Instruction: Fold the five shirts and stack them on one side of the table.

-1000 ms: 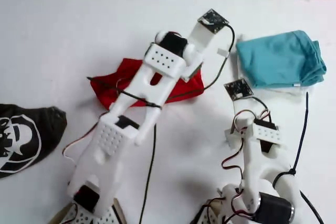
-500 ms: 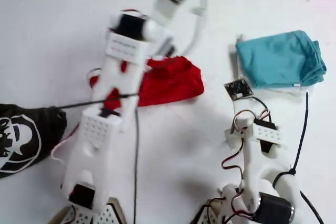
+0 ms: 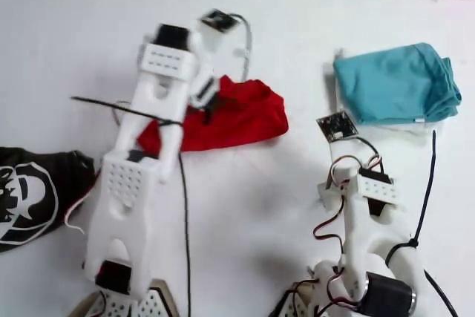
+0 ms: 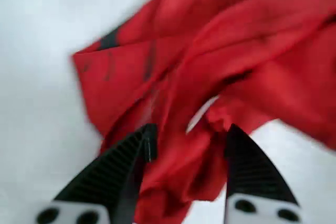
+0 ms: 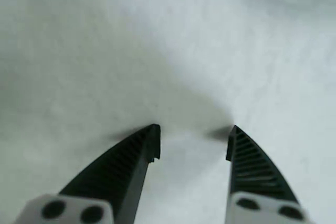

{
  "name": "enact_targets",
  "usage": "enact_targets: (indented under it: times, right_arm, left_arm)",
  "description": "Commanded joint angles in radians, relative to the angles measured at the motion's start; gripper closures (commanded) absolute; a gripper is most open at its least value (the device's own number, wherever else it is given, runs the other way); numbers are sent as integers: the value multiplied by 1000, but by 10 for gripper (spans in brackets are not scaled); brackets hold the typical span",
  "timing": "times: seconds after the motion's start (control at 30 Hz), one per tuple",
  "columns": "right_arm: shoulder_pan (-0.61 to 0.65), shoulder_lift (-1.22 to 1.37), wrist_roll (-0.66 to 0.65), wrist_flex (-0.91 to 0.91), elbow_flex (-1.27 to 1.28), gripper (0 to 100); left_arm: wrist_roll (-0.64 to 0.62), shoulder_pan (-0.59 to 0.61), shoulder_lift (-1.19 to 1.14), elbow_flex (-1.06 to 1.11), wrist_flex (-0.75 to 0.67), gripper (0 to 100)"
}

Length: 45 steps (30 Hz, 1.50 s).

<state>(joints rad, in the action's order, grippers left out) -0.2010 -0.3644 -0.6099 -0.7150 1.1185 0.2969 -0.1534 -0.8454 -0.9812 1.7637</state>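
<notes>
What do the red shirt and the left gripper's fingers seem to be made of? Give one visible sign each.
Red shirt: soft matte fabric, perhaps cotton; it creases and bunches.
Fingers of the left gripper: likely rigid black plastic, ridged surface.

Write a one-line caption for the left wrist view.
Open left gripper over the crumpled red shirt on the white table.
</notes>
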Motion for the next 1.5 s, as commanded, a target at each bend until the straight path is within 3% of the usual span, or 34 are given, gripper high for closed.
enact_targets:
  times: [0.0,0.23,0.47,0.7,0.87,1.2,1.47]
  right_arm:
    - [-21,-28,-3,24,2,792]
    - [-22,-30,-3,24,2,792]
    - [-24,-30,-3,24,2,792]
    - [-24,-30,-3,24,2,792]
    - [-24,-30,-3,25,2,793]
    - [-24,-30,-3,25,2,793]
    - [-22,-28,-3,25,2,793]
  left_arm:
    - [0,-101,23,28,-66,775]
    - [0,-261,34,33,-77,775]
    - [0,-273,35,33,-72,775]
    - [0,-284,103,-128,23,775]
    - [3,-186,190,-185,21,775]
    - [21,183,97,-117,21,772]
    - [135,307,66,-12,20,771]
